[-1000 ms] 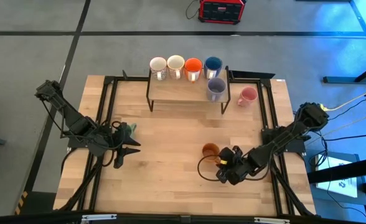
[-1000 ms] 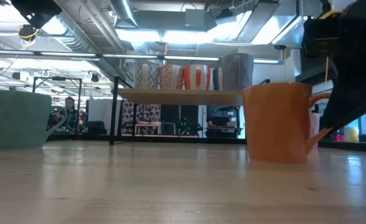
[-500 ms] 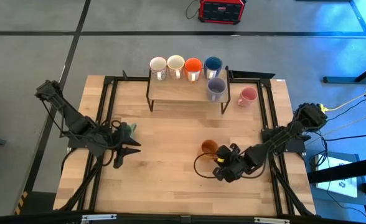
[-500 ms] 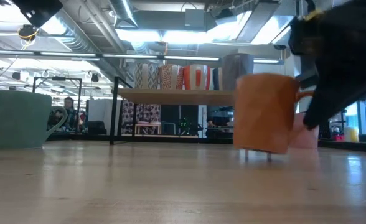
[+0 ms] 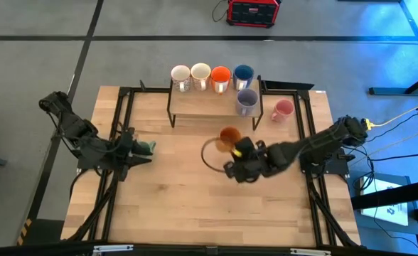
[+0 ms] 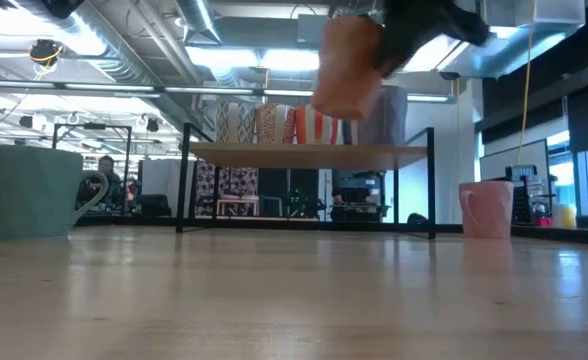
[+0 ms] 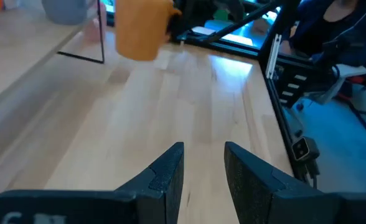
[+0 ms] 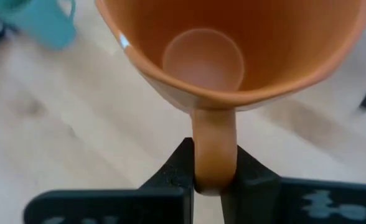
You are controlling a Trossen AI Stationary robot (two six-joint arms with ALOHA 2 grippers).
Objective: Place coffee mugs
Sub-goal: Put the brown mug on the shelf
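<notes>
My right gripper (image 5: 239,151) is shut on an amber orange mug (image 5: 228,136), high above the table's middle; the low view shows the mug (image 6: 349,62) tilted near rack height. Open, with nothing between its fingers, my left gripper (image 7: 205,165) hovers at the left beside a pale green mug (image 5: 150,147) that stands on its base. On the rack (image 5: 209,107) at the far side stand two white mugs (image 5: 180,75), a bright orange mug (image 5: 220,76), a blue mug (image 5: 243,72) and a lavender-grey mug (image 5: 247,100). A pink mug (image 5: 283,110) stands on the table right of the rack. My right gripper pinches the amber mug's handle (image 8: 214,146) between its two fingers, which lie across the handle loop. The fingers come slanting down from the table's right. The mug is lifted clear of the table and tilted, its open mouth (image 8: 233,56) turned toward the wrist.
The rack's black legs (image 6: 432,180) stand on the table's far half. A black frame (image 5: 124,114) runs along the table's left and right sides. Bare wood (image 5: 195,206) lies across the near half. A red box (image 5: 253,11) sits on the floor beyond the table.
My right gripper has risen and swung toward the far left, toward the rack, carrying the amber mug. The mug stood on the table a second ago; now it hangs high and tipped. My left gripper has drawn back a little toward the left edge and up.
</notes>
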